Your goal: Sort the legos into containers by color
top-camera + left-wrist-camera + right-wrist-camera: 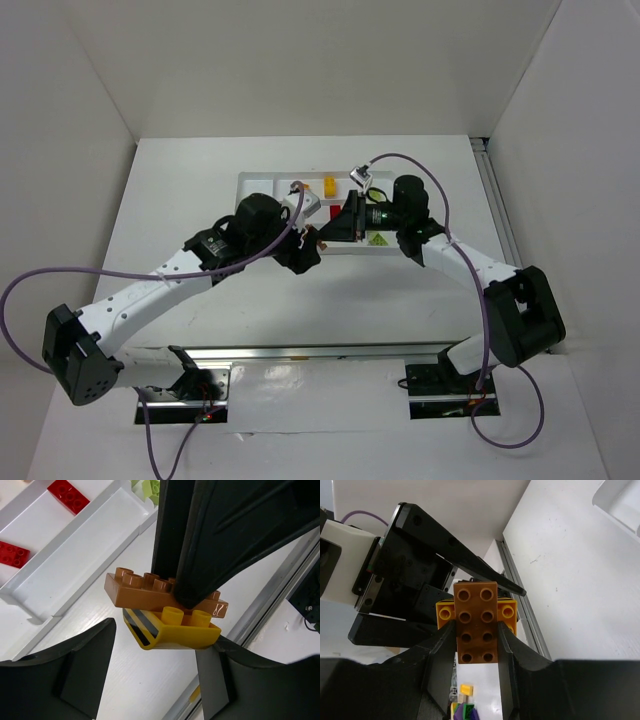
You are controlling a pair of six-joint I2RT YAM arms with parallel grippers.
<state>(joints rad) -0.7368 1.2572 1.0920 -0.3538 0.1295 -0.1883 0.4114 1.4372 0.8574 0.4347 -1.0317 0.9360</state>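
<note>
Right gripper is clamped on the long sides of a brown brick, whose long axis runs out along the fingers. A yellow brick clings to the brown one's underside and shows here only as a rim on either side. Left gripper faces the pair with its jaws parted, one finger to each side of the yellow brick, which sits just at the fingertips. Its length runs out along the left fingers, so closing would likely catch its long sides. Whether either finger touches it I cannot tell. Pulling the two bricks apart looks like the step in hand. The left wrist view alone shows the yellow brick's striped, slanted side, and the white tray beyond with red bricks in it. From overhead, both grippers meet just at the tray's near edge, with the bricks almost hidden between them.
</note>
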